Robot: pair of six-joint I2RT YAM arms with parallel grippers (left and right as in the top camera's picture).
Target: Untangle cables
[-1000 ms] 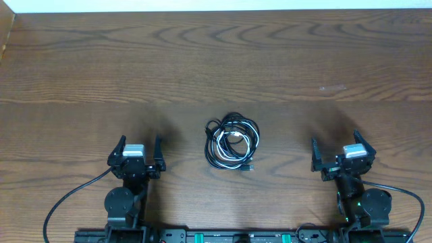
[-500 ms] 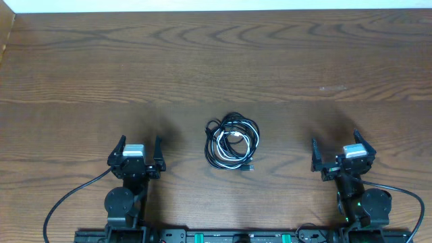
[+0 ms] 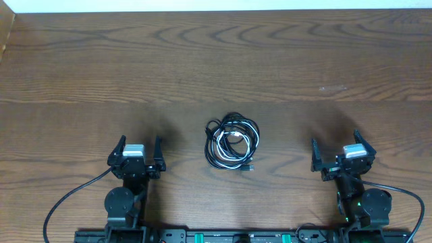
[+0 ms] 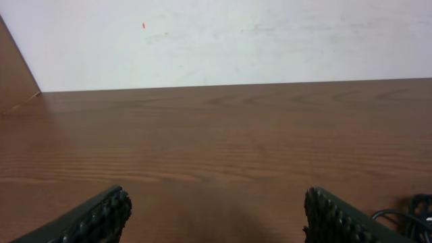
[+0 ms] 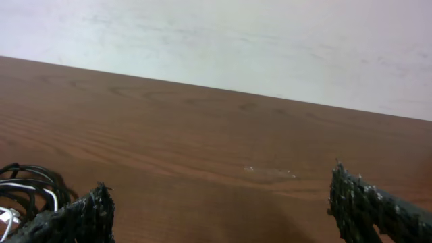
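The cables [image 3: 232,140] lie in one tangled coil on the wooden table [image 3: 216,67], black cords wound around a thin white one, midway between the two arms. My left gripper [image 3: 138,143] hangs open near the front edge, to the left of the coil, with nothing between its fingers. My right gripper [image 3: 335,146] is open too, to the right of the coil, and holds nothing. The left wrist view catches a bit of the cables [image 4: 412,209] at its lower right. In the right wrist view the cables [image 5: 27,192] show at the lower left, beside one finger.
A white wall [image 4: 216,40] rises behind the table's far edge. The arms' own thick black leads [image 3: 67,199] trail along the front edge by the bases. A faint pale scuff [image 3: 332,88] marks the wood at the right.
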